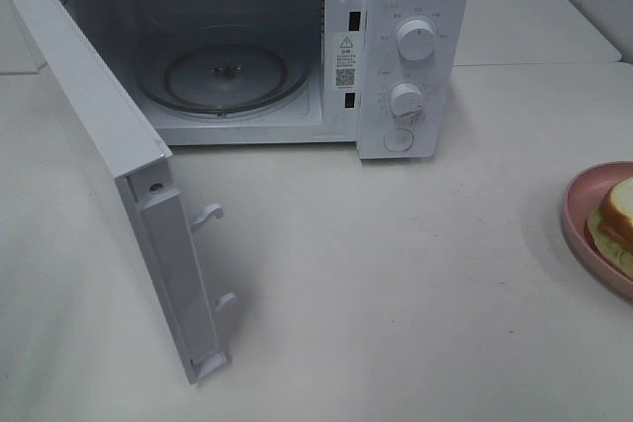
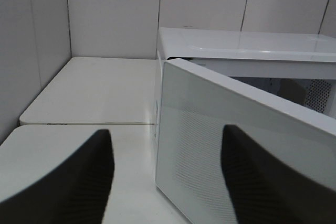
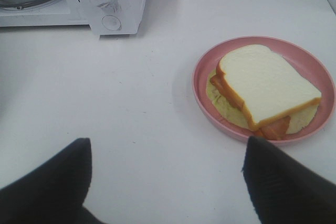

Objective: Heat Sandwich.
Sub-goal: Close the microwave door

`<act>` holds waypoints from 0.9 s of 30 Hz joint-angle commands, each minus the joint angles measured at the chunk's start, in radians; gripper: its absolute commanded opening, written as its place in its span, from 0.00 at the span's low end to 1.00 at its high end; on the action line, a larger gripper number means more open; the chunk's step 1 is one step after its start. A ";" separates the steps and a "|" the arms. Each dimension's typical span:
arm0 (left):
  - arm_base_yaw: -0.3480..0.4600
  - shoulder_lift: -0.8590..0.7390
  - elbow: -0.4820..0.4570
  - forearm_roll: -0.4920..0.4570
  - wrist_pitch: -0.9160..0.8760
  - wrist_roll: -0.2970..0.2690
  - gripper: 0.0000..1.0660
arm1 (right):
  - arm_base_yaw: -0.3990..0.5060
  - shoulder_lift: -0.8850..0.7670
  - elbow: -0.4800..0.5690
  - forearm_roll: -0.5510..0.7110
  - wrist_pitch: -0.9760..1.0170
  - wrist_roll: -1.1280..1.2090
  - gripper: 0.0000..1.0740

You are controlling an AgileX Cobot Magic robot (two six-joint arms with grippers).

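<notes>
**Microwave open, sandwich waiting at the right edge**

White worktop (image 1: 396, 284) fills my overhead view, with pale wall panels behind it in the left wrist feed. On it stands a white microwave (image 1: 410, 7) with its door (image 1: 119, 175) swung wide toward the camera, two latch hooks showing on the door's free edge. Inside I see the glass turntable (image 1: 227, 71), bare. Two round knobs (image 1: 415, 39) sit one above the other on the control panel, a round button below them.

At the far right edge of the overhead view I see the sandwich (image 1: 618, 214) lying on its pink plate (image 1: 579, 210), well apart from the microwave and partly cut off by the frame. My right wrist feed shows it whole: white bread on top, orange-red and pale yellow filling poking out at the sides.

My right end effector (image 3: 165, 182) is spread wide and empty, hovering over bare worktop just short of the plate. My left end effector (image 2: 168, 182) is parted too, holding nothing; it is in front of the open door, clear of it.
</notes>
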 commanded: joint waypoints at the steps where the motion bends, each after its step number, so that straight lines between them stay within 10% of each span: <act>1: -0.034 0.054 0.003 0.009 -0.067 -0.001 0.29 | -0.009 -0.027 0.002 -0.009 -0.006 0.004 0.71; 5: -0.038 0.123 0.003 0.010 -0.128 -0.001 0.00 | -0.009 -0.027 0.002 -0.009 -0.006 0.004 0.71; 18: -0.038 0.494 0.003 0.053 -0.434 -0.059 0.00 | -0.009 -0.027 0.002 -0.009 -0.006 0.004 0.71; 27: -0.038 0.800 0.003 0.567 -0.767 -0.400 0.00 | -0.009 -0.027 0.002 -0.009 -0.006 0.004 0.71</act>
